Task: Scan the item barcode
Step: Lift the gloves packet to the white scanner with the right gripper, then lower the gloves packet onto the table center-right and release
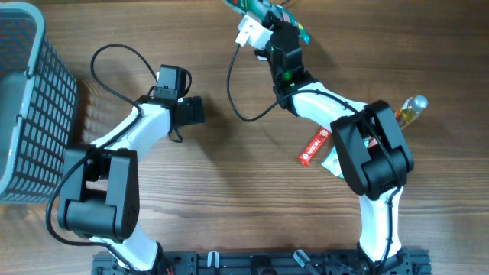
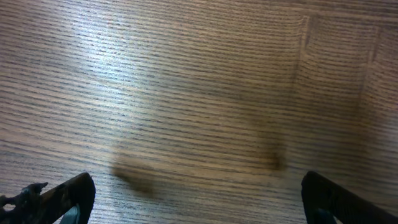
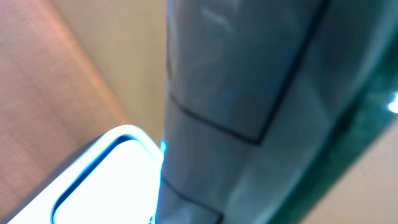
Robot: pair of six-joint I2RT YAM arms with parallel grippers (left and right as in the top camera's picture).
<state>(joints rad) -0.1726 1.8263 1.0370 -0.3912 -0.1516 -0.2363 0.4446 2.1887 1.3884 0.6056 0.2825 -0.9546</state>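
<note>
- Overhead: right gripper (image 1: 269, 21) is at top centre of the frame, clamped shut, apparently on a flat green packet (image 1: 248, 7) that runs off the top edge.
- A small white boxy device (image 1: 250, 33) sits just beside the green packet, to its lower left. It's the right gripper's wrist camera.
- Right wrist view is blurred and too close. A grey-blue surface fills the centre with a green edge at right, and another white boxy device shows at lower left with a blue glow on its rim.
- Left gripper (image 1: 187, 108) is left of centre, jaws wide with nothing between them. Its wrist view shows only the bare wooden table (image 2: 199, 93).
- Loose on the table, right side: flat red packet (image 1: 312, 147), white-and-green packet (image 1: 332, 164) partly under the right arm, yellow bottle with silver cap (image 1: 412, 108). Grey mesh basket (image 1: 30, 92) is at the left edge.
- Progress, my read: the item is picked up and held at the scanner, so mid-scan. Nothing visible shows a read registered. Left to do: confirm the scan, put the item down.
</note>
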